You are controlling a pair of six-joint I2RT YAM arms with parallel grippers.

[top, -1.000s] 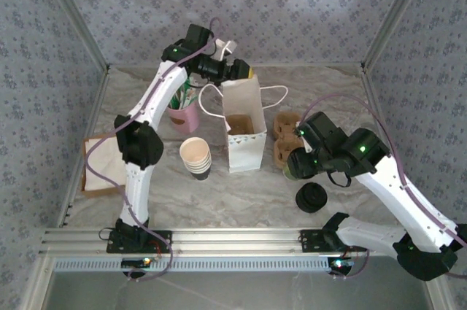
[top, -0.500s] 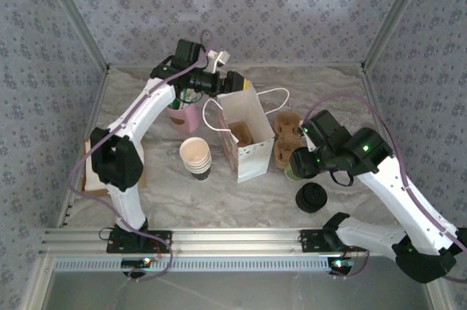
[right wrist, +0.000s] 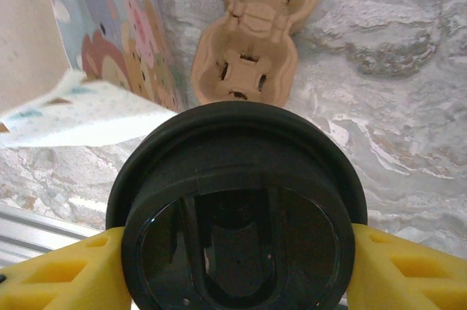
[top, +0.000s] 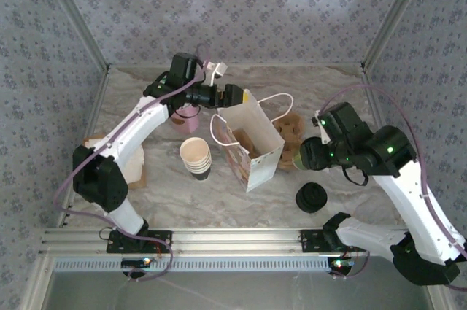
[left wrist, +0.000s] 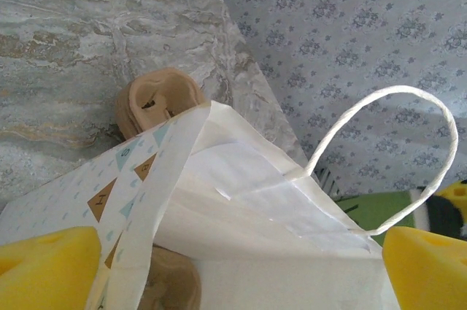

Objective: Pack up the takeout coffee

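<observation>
1. Small green-sided paper takeout coffee cup with a round black plastic lid [right wrist: 237, 179]: held off the table just to the right of the tall white paper bag with looped string handles and a printed front [top: 252, 146]
2. Right gripper [right wrist: 237, 273]: yellow fingers pinching the lid from both sides, just above its rim
3. Left gripper [left wrist: 237, 266]: spread wide at the far rim of the bag, with the bag's edge lying between the pads and apparently not clamped
4. Bag standing askew, mouth open upward
5. Tan moulded pulp cup carrier [right wrist: 252, 33] just right of the bag; stack of loose black lids [top: 312, 197] near its right front
6. Handling, as a judgement: probably light, thin-walled and easily dented; fullness impossible to tell, so best kept upright
7. Best taken on the wall under the lid rim, the stiffest part; glossy lid likely slippery and liable to pop off if squeezed
</observation>
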